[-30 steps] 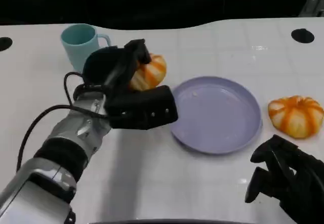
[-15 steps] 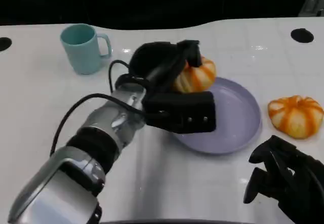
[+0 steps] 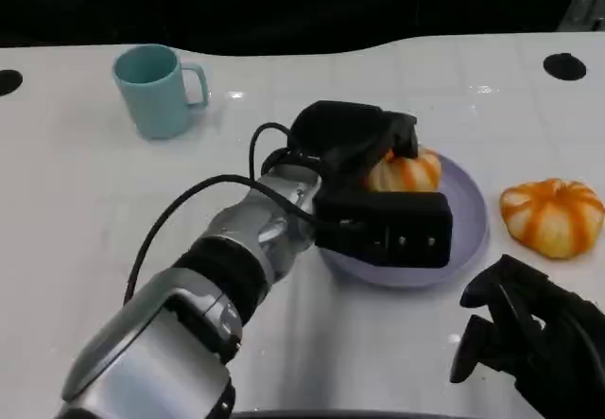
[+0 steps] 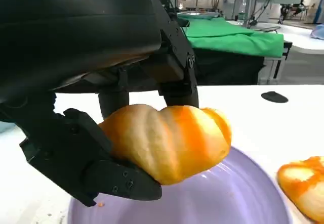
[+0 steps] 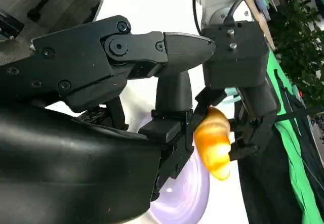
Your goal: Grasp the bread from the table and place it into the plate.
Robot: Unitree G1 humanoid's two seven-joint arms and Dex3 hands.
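Glossy white table (image 3: 85, 201), smooth matt lilac plate (image 3: 463, 239), shiny-crusted bread (image 3: 406, 171)

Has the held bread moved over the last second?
Yes. The left hand has carried the bread rightward in the head view, away from the mug, and now holds it over the plate. The mug has stayed put.

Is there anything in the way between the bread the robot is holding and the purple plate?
Nothing visible is. The left hand holds the bread right over the plate, and the plate's surface under it is bare. The other bread lies on the table beside the plate.
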